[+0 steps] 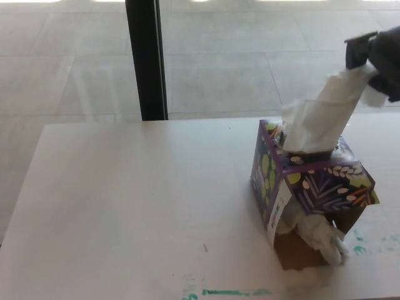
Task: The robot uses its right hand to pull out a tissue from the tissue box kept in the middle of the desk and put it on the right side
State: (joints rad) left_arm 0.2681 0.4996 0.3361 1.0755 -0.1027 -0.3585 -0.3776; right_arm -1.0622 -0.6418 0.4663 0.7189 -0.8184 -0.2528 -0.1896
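A purple tissue box [309,184] with a leaf pattern stands on the white desk [137,206], right of the middle. Its near side flap hangs open and crumpled tissue [319,234] spills out there. A white tissue [325,112] stretches up and to the right from the slot on top. My right hand [378,53], black, is at the upper right edge, shut on the tissue's top end, well above the box. The lower part of the tissue is still in the slot. My left hand does not show.
A black vertical post [147,59] stands behind the desk's far edge, with tiled floor beyond. Green paint marks [225,292] lie along the desk's near edge and by the box's right side.
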